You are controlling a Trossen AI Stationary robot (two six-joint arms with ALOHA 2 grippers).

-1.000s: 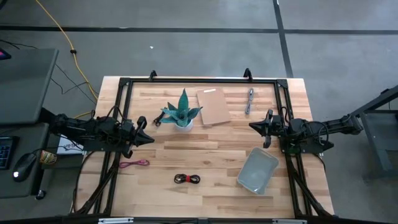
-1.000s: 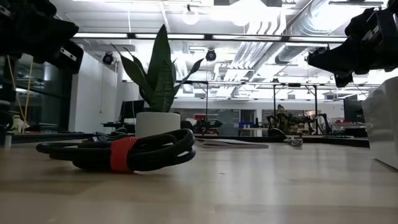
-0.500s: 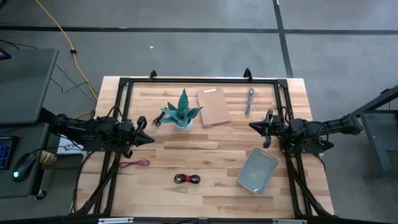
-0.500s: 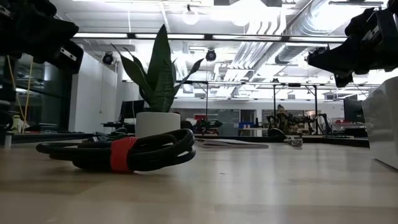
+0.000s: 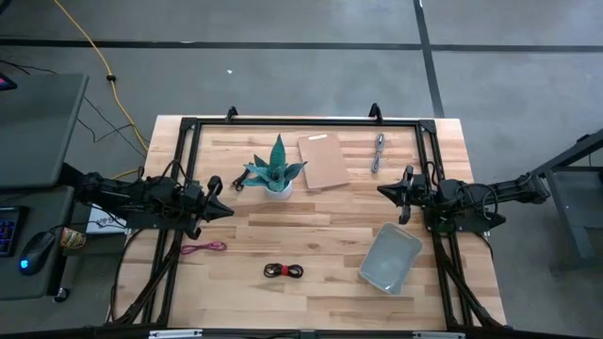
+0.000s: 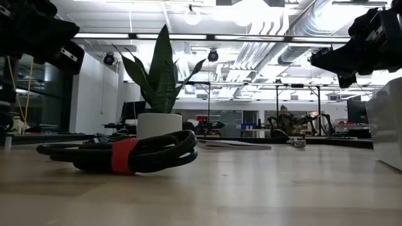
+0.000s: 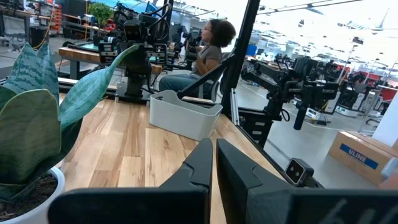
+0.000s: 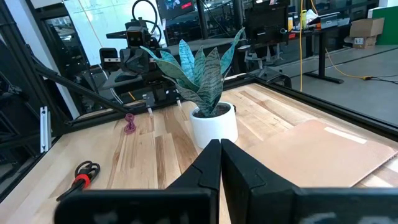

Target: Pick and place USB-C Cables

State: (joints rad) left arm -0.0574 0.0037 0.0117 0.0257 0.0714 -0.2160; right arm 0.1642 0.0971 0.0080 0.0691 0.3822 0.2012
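Nothing on the table has shifted since earlier | red-and-black cable [image 5: 284, 271] front centre, pink cable [image 5: 204, 248] front left, silver cable [image 5: 378, 153] far right by brown board [image 5: 324, 161] | left gripper [image 5: 224, 211], right gripper [image 5: 384, 191] both pinched closed, empty, at table sides | risk: plant [image 5: 275, 169] leaves snagging an arm reaching past; thin coils slipping from fingers.

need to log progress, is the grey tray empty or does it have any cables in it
Empty. In the high view the grey tray shows only bare floor; the red-and-black cable lies outside on the table.
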